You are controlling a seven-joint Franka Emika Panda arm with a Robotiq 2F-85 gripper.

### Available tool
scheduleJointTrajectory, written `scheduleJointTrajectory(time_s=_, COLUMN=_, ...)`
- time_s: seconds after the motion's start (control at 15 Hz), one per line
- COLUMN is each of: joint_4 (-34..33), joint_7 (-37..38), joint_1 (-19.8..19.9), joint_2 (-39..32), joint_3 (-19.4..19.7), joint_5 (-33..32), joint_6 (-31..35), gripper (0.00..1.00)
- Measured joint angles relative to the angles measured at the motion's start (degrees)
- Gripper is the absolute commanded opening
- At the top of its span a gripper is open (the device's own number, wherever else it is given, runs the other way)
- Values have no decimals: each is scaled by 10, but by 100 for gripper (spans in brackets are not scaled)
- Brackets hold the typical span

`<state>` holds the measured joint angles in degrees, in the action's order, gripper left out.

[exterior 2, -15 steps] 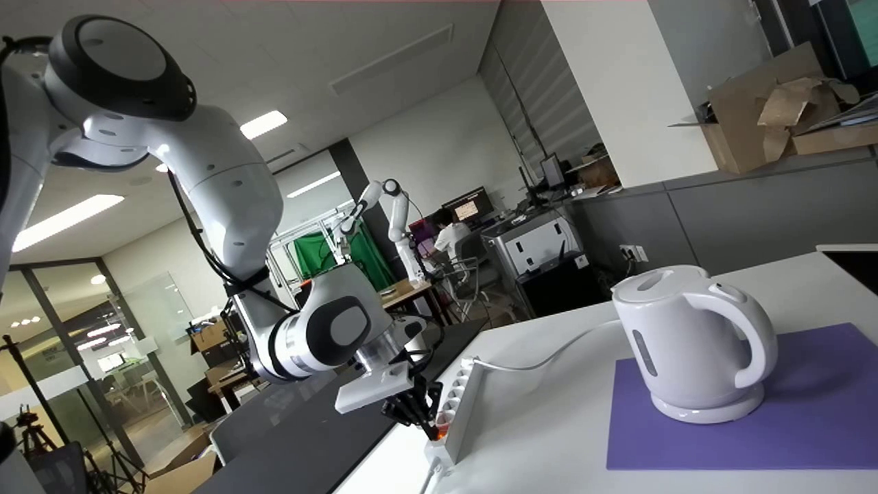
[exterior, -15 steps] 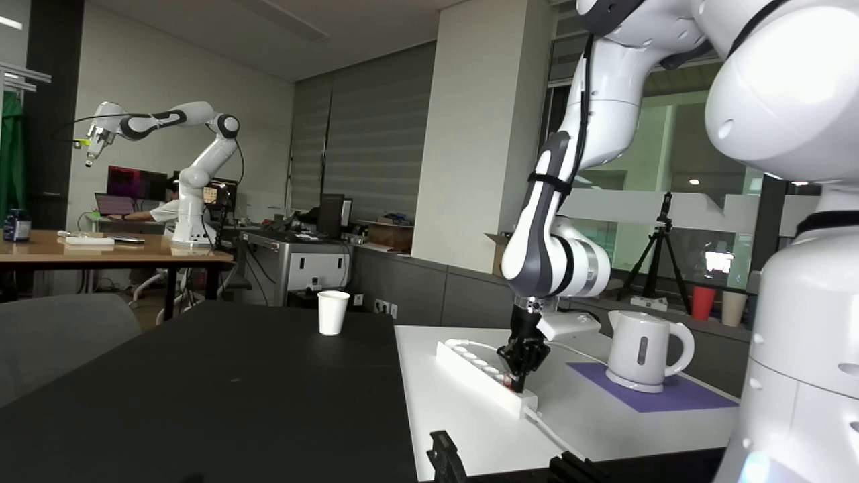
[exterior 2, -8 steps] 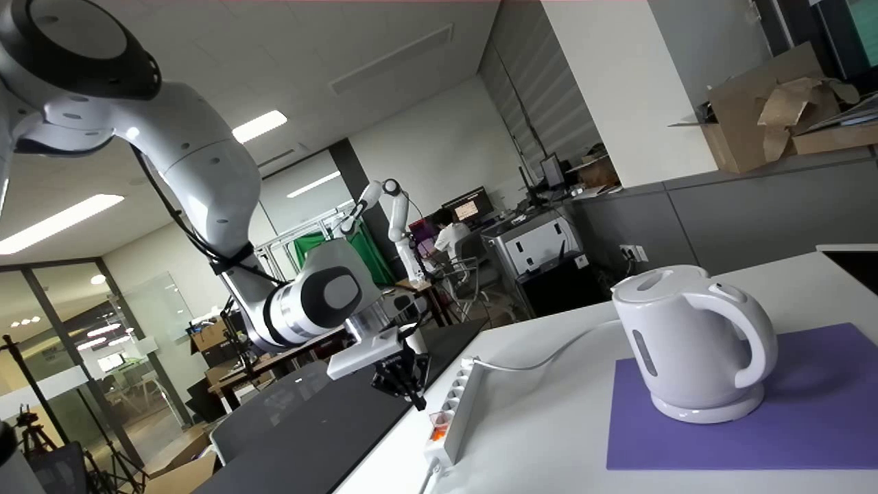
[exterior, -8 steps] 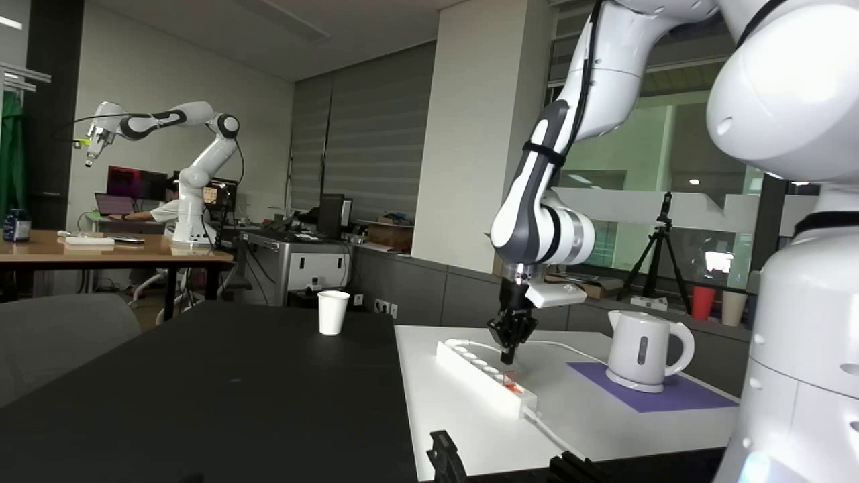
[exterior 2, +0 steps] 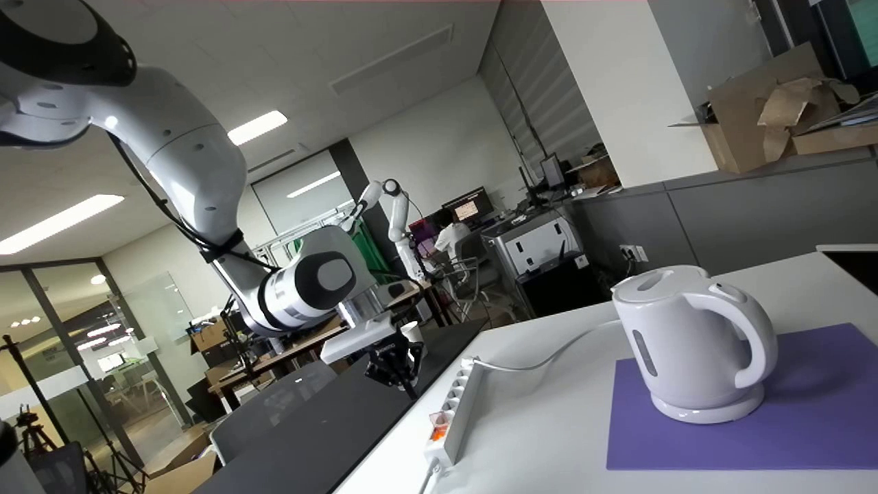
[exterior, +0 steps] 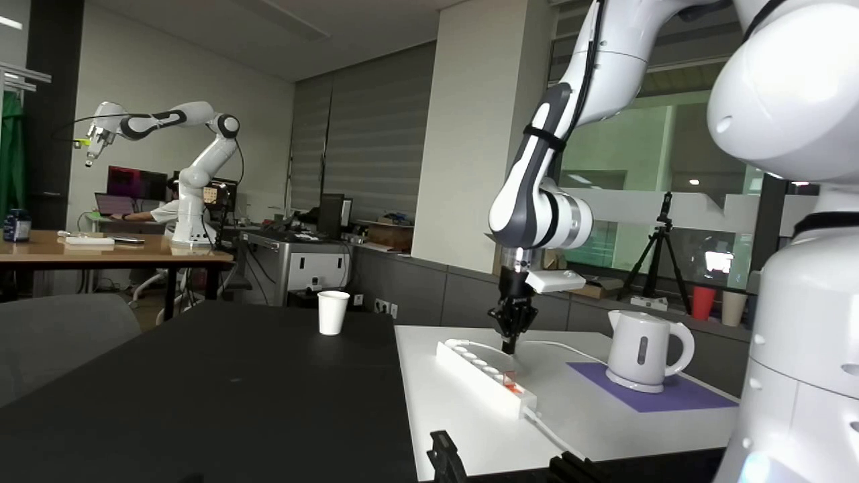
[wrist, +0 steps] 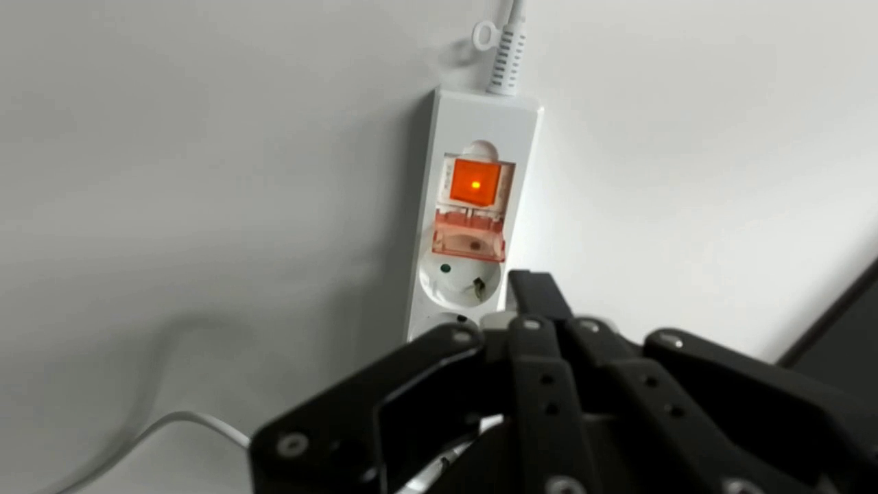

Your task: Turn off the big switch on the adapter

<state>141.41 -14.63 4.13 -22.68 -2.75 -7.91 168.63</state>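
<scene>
While the gripper [wrist: 537, 293] stands raised clear of the adapter [exterior: 476, 384] — jaws closed together — the big switch [wrist: 476, 184] sits near one end of the adapter, orange with a bright spot. Its red cover [wrist: 468, 241] stands hinged back. Noted: white table [exterior: 604, 422] beneath the adapter; white kettle [exterior 2: 686, 350] well apart from it.
</scene>
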Motion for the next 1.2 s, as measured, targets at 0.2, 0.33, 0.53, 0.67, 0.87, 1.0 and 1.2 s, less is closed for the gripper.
scheduleJointTrajectory(time_s=0.2, joint_4=1, joint_7=-1, joint_1=2, joint_2=-8, joint_3=4, joint_5=0, joint_6=-9, gripper=0)
scheduleJointTrajectory(time_s=0.33, joint_4=1, joint_7=-1, joint_1=2, joint_2=-20, joint_3=8, joint_5=0, joint_6=-7, gripper=0)
scheduleJointTrajectory(time_s=0.53, joint_4=0, joint_7=-3, joint_1=10, joint_2=-45, joint_3=8, joint_5=3, joint_6=10, gripper=0)
scheduleJointTrajectory(time_s=0.67, joint_4=0, joint_7=-5, joint_1=23, joint_2=-64, joint_3=0, joint_5=7, joint_6=39, gripper=0)
scheduleJointTrajectory(time_s=0.87, joint_4=-4, joint_7=-8, joint_1=43, joint_2=-88, joint_3=-10, joint_5=9, joint_6=70, gripper=0)
scheduleJointTrajectory(time_s=1.0, joint_4=-7, joint_7=-10, joint_1=54, joint_2=-99, joint_3=-14, joint_5=9, joint_6=85, gripper=0)
scheduleJointTrajectory(time_s=1.2, joint_4=-9, joint_7=-12, joint_1=71, joint_2=-111, joint_3=-25, joint_5=9, joint_6=101, gripper=0)
